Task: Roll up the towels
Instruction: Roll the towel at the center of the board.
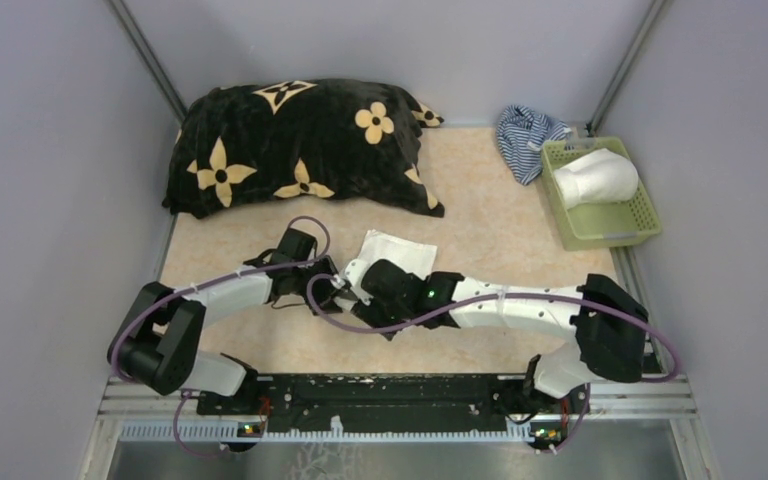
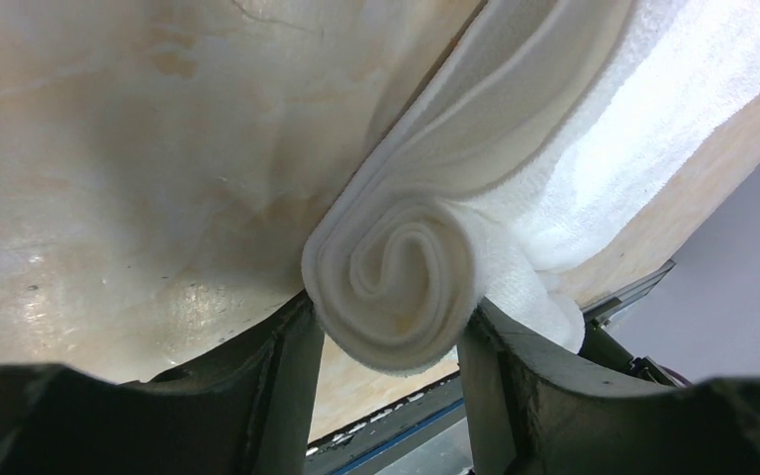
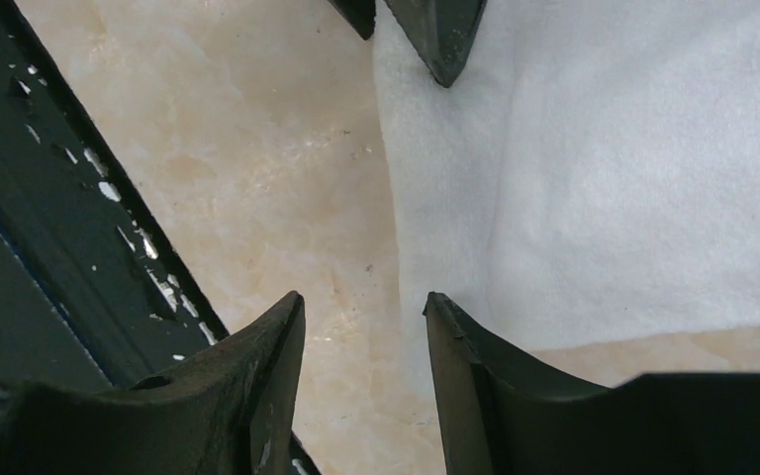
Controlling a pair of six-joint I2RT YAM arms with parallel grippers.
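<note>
A white towel [image 1: 392, 250] lies on the tan table in front of the pillow, its near end wound into a spiral roll [image 2: 396, 282]. My left gripper [image 2: 391, 327] is shut on that roll, one finger pressed against each side. My right gripper [image 3: 364, 307] hovers open just over the other end of the roll, with only table and cloth showing below the gap. In the top view both grippers meet at the towel's near-left corner, the left gripper [image 1: 335, 283] beside the right gripper [image 1: 362, 290]. A second towel [image 1: 596, 178], rolled, rests in the green basket.
A black pillow with tan flowers [image 1: 300, 145] fills the back left. A blue-and-white striped garment [image 1: 525, 138] lies at the back right beside the green basket [image 1: 615, 228]. Grey walls close in both sides. The black base rail [image 1: 380, 390] runs along the near edge.
</note>
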